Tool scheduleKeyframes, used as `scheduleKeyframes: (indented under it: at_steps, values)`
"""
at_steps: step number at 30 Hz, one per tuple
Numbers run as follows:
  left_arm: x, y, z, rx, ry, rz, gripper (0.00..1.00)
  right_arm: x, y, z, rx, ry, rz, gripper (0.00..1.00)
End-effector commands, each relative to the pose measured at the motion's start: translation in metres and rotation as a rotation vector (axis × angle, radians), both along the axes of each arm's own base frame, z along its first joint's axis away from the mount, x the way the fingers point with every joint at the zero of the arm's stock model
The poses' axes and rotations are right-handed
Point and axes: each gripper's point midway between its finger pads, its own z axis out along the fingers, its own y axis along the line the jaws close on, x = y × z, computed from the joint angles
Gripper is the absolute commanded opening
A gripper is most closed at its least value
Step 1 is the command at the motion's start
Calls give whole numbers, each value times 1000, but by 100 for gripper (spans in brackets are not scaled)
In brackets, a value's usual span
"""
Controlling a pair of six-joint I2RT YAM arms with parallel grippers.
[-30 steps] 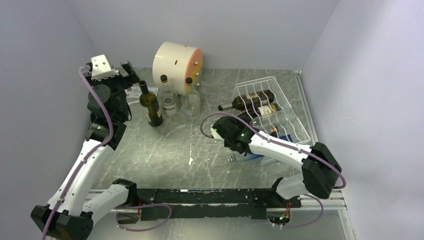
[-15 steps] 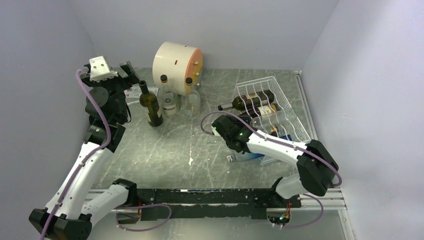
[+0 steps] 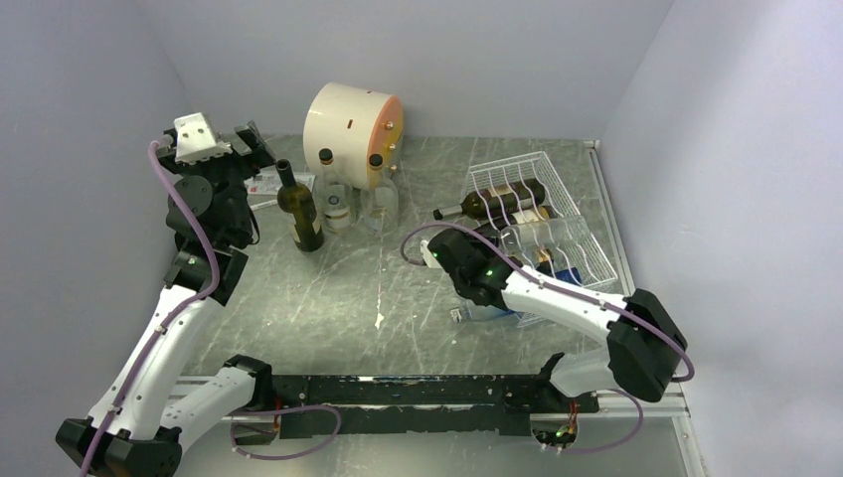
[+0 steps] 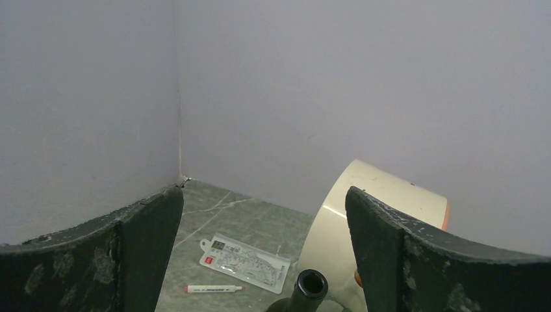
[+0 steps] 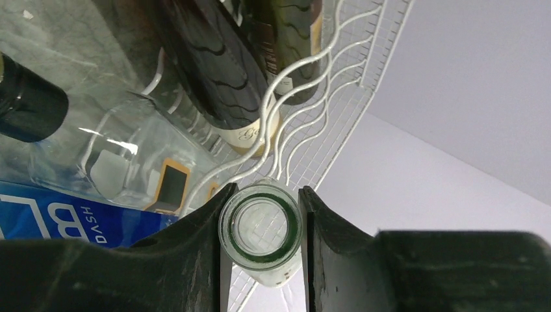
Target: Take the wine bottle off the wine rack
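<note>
The white wire wine rack [image 3: 557, 181] sits at the right rear of the table with several bottles lying in its cradles. Two dark bottles [image 3: 502, 202] lie at the back. A clear glass wine bottle [image 3: 545, 237] lies in front of them, neck toward my right arm. In the right wrist view my right gripper [image 5: 262, 229] is shut on that clear bottle's mouth [image 5: 261, 255], a finger pressing each side of the rim. In the top view the right gripper [image 3: 493, 248] is at the rack's left edge. My left gripper [image 4: 263, 195] hangs open and empty above a standing dark bottle [image 3: 298, 206].
A cream drum [image 3: 350, 119] with an orange face stands at the back, with two clear bottles [image 3: 333, 194] upright before it. A plastic pouch [image 4: 243, 260] and a pen [image 4: 211, 288] lie near the left corner. A blue-labelled clear bottle lies at the rack's near side.
My right gripper's jaws have closed from wide open onto the clear bottle's neck at the rack. The left arm has drifted slightly left with its jaws still open.
</note>
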Motion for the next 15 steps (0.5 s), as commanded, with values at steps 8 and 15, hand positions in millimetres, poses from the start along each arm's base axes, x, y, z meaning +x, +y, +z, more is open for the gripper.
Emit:
scheduleKeyframes:
  at_steps: [8,15]
  values:
    - [-1,-1,6,-9,-29,9,98,7,-4,64,202,-196,-94,0]
    - [-4,0,6,-9,-38,18,98,1,5,139,518,-296,-89,0]
